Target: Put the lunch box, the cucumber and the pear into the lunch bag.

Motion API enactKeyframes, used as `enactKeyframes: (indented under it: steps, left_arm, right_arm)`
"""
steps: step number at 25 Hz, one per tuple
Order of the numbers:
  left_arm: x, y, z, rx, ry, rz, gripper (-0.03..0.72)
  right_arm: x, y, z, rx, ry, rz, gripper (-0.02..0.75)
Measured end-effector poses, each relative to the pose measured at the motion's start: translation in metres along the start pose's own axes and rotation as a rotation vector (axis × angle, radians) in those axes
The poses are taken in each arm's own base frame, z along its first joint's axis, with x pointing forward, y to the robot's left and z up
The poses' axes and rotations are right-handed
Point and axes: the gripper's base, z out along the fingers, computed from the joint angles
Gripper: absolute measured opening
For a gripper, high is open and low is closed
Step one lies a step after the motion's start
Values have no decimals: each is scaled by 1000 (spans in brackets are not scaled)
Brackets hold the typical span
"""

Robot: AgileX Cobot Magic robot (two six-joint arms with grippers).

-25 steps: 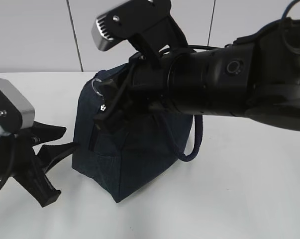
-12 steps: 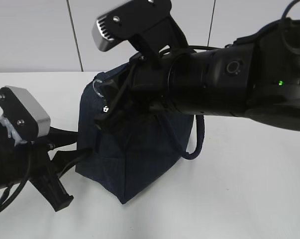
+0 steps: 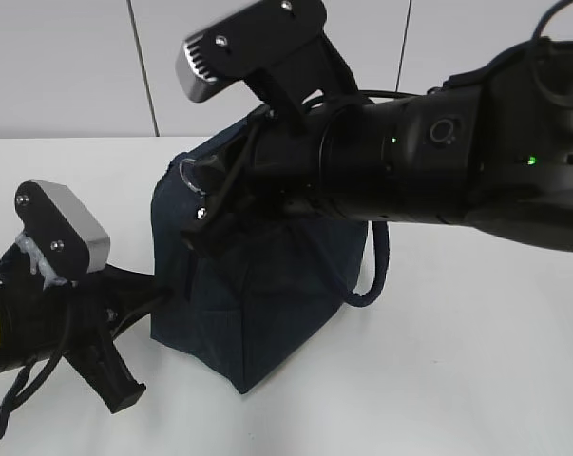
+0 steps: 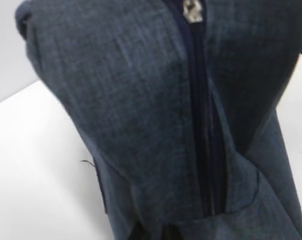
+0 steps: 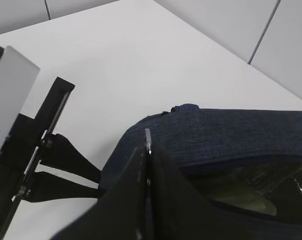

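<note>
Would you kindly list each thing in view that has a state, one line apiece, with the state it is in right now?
Lunch bag: upright on the table, top partly open, foil lining showing.
Zipper: closed along the side facing the left wrist camera.
Ring pull: pinched by the right claw.
Right claw: shut on the ring pull.
Left claw: open, one finger touching the bag's lower side.

Bag contents (image 5: pixel 251 200) mostly hidden

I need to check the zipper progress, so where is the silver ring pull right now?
In the exterior view, the silver ring pull sits at the upper left corner of the lunch bag, right at the right claw; the left claw is lower, against the bag's left side.
</note>
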Motion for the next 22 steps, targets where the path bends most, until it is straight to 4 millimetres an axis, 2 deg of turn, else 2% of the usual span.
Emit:
enactKeyframes:
  steps: [5,8,12,19,20,22]
  left_arm:
    - [3,0,1,-2,22,-10,6]
    - [9,-1,4,6,61,-15,6]
    - [11,-1,6,11,65,-18,6]
    - [9,-1,7,12,51,-18,5]
    - [9,-1,7,12,50,-18,5]
    - [9,-1,7,12,50,-18,5]
  right_arm:
    - [-9,-1,0,6,-20,69,0]
    - [-21,-7,-2,17,-54,225,0]
    - [-18,-24,-3,69,-34,402,0]
    - [-10,-31,-3,122,49,381,8]
    - [-8,-32,-4,133,68,367,40]
    - [-6,-32,-4,143,86,354,176]
